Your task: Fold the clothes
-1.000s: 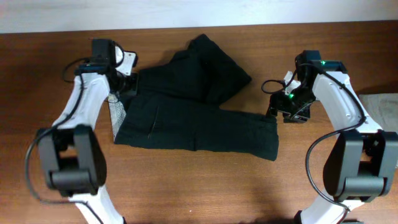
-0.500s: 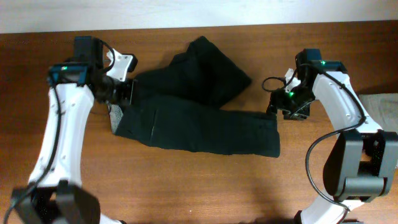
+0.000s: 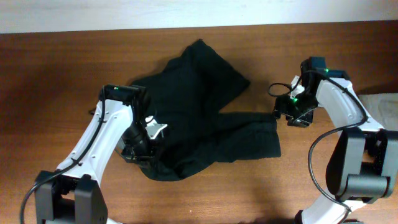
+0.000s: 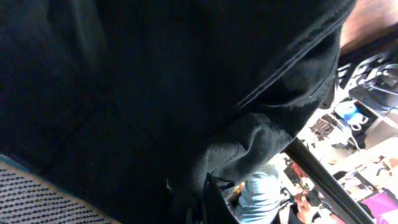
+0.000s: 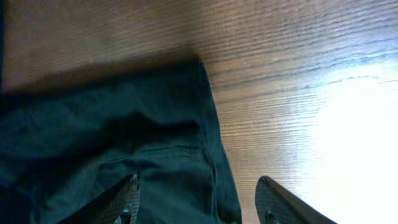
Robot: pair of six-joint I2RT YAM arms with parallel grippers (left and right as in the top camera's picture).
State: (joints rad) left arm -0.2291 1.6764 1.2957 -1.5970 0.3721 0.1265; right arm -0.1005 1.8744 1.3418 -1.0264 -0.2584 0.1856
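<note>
The clothes (image 3: pixel 199 106) are one black garment, bunched in the middle of the table with its left side drawn over itself toward the front. My left gripper (image 3: pixel 147 140) sits at the front left of the heap, shut on a fold of the fabric. In the left wrist view black cloth (image 4: pixel 155 93) fills most of the frame and hides the jaws. My right gripper (image 3: pixel 292 112) hangs open over the garment's right edge. Its two fingertips (image 5: pixel 127 198) straddle the hem (image 5: pixel 205 143), with one above the fabric and the other above bare wood.
A light grey folded cloth (image 3: pixel 380 102) lies at the table's right edge, beside the right arm. The brown wooden table (image 3: pixel 50 81) ends at a white wall along the back.
My left gripper has moved right and toward the front and just shut on a fold of the garment. The right arm has barely moved.
</note>
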